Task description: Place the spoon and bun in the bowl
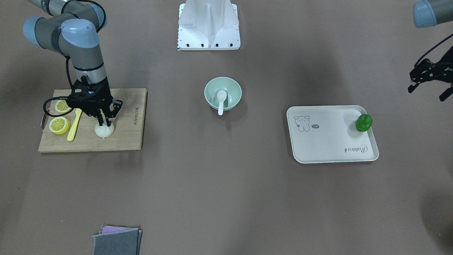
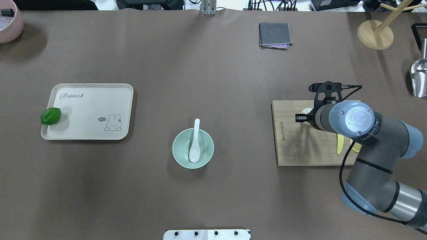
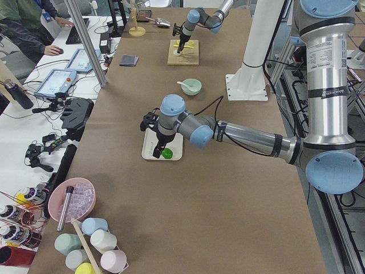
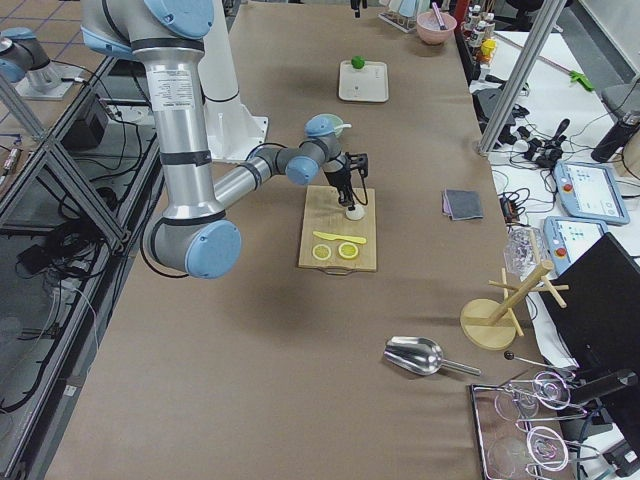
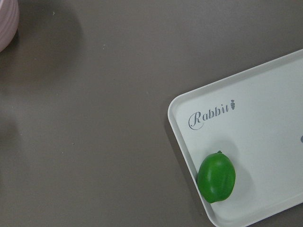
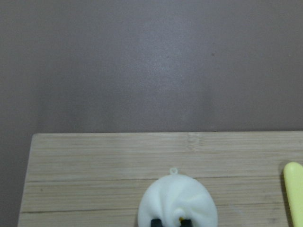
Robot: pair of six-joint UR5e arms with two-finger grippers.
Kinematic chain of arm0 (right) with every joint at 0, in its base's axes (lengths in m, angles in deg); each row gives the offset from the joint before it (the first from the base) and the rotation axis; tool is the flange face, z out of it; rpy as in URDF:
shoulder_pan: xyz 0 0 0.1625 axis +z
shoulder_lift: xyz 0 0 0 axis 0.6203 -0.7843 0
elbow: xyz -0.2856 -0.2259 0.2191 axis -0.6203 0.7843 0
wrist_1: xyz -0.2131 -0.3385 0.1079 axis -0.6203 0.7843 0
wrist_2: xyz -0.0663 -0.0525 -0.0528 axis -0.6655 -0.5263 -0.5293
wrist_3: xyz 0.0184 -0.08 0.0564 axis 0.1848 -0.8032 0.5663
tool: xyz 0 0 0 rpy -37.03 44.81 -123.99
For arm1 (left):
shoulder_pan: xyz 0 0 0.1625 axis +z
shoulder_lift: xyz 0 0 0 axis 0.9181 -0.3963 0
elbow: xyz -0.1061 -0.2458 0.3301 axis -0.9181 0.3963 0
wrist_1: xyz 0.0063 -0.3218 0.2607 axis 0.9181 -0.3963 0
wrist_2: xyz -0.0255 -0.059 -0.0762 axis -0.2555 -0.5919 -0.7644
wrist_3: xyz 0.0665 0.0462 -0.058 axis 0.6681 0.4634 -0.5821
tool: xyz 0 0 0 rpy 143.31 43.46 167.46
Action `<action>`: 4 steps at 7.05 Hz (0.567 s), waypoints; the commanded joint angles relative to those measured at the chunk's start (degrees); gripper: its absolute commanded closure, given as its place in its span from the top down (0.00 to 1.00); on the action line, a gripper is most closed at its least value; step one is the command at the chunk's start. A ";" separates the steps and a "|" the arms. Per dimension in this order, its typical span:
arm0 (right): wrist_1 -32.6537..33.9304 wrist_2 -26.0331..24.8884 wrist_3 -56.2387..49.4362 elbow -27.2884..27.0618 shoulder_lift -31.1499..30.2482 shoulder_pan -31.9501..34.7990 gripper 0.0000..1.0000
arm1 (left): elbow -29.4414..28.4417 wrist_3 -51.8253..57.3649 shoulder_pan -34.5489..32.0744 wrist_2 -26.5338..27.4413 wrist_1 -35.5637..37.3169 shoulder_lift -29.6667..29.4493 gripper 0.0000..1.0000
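The white spoon [image 1: 221, 101] lies in the mint-green bowl [image 1: 212, 85] at the table's middle, scoop down inside and handle over the rim; both also show in the overhead view, spoon [image 2: 194, 146] and bowl [image 2: 178, 153]. The white pleated bun [image 1: 104, 131] sits on the wooden cutting board [image 1: 124, 124]. My right gripper [image 1: 105, 124] points down at a slant onto the bun, its fingertips [image 6: 156, 221] pinched close on the bun's top [image 6: 177, 201]. My left gripper [image 1: 426, 95] hangs open and empty above the table beside the cream tray.
Two lemon slices [image 1: 59, 125] and a yellow plastic knife [image 1: 74, 125] lie on the board beside the bun. A cream tray [image 1: 329, 141] holds a green lime [image 1: 363, 123]. A folded grey cloth [image 1: 116, 241] lies at the operators' edge. The robot base [image 1: 208, 28] stands behind the bowl.
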 commanded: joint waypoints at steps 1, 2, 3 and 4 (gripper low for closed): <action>0.05 -0.35 -0.08 -0.63 0.74 -0.53 0.00 | -0.06 -0.14 0.00 0.06 0.00 0.00 0.99; 2.83 0.26 0.53 -2.64 2.75 -0.62 0.00 | -0.06 -0.14 0.00 0.06 0.00 0.00 0.99; 11.13 1.75 1.32 -5.44 7.81 -0.53 0.00 | -0.15 -0.23 0.09 0.15 0.00 -0.09 0.99; 14.52 2.20 6.46 -5.82 12.91 -1.32 0.00 | -0.15 -0.32 0.09 0.15 0.00 -0.09 0.99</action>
